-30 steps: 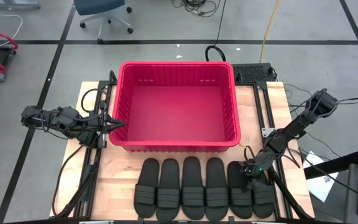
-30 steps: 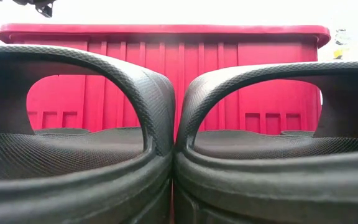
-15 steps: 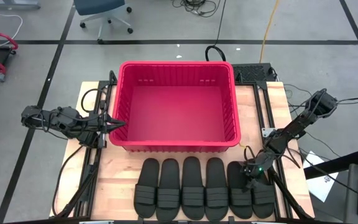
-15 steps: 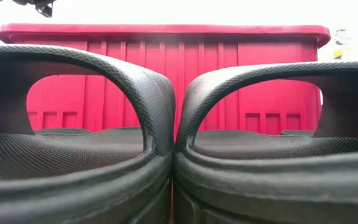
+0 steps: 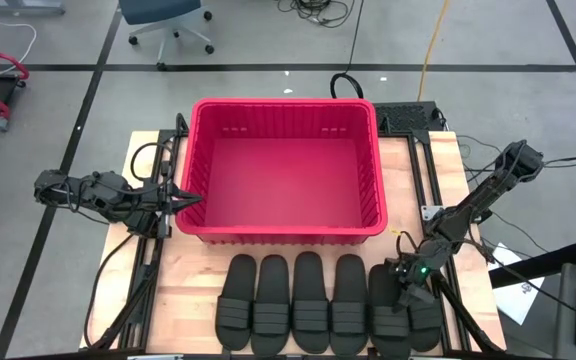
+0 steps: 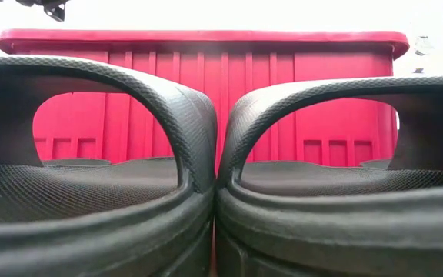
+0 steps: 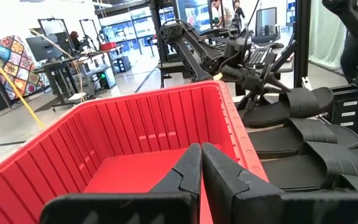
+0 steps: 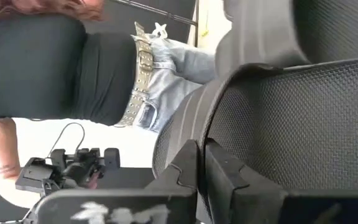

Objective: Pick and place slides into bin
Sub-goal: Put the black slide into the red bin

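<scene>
Slides (image 5: 326, 303), six in all, are seen side by side in a row along the lower centre of the frame, five on the wooden surface (image 5: 183, 275) and the second from the right lifted off it, just below the red bin (image 5: 284, 168), whose floor is bare. At the left, the left claw (image 5: 180, 200) is held with fingers closed on nothing, beside the bin's left wall. At the lower right, the right claw (image 5: 409, 292) is gripping the second slide from the right and lifting it.

Matt black rubber slides (image 5: 310, 300) with pebbled footbeds; glossy red plastic bin (image 5: 286, 108), ribbed walls; pale wooden table (image 5: 190, 282).
</scene>
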